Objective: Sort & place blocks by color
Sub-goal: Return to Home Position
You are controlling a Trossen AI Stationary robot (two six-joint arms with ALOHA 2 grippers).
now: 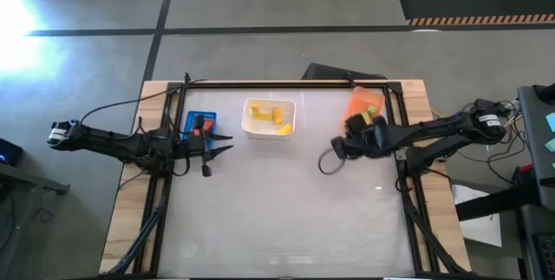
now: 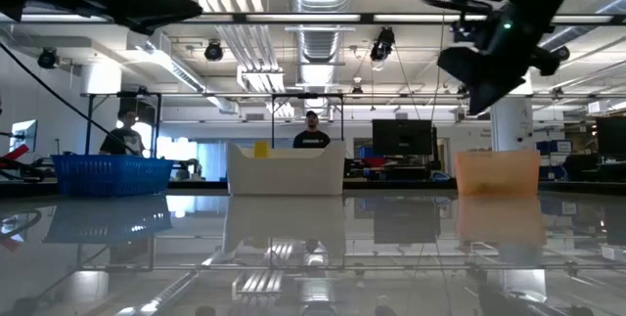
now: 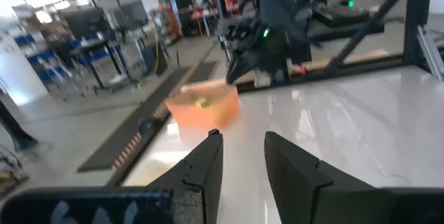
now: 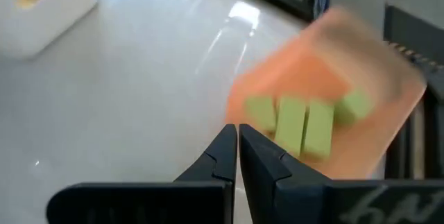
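Note:
Three bins stand along the far side of the table. The blue bin (image 1: 192, 117) holds red blocks (image 1: 201, 126), the white bin (image 1: 270, 117) holds yellow blocks (image 1: 276, 122), and the orange bin (image 1: 364, 100) holds several light green blocks (image 4: 298, 123) lying side by side. My right gripper (image 4: 238, 132) hangs shut above the table beside the orange bin's near side (image 1: 350, 127), slanting down, with nothing between its fingers. My left gripper (image 3: 243, 141) is level in the air just near of the blue bin (image 1: 224, 144). It is open by a small gap, with nothing in it.
A black frame (image 1: 286, 83) runs around the table top. A cable loop (image 1: 328, 160) hangs from the right arm. The near half of the table (image 1: 286, 219) is bare white surface. In the low view, people (image 2: 313, 132) stand in the room behind the bins.

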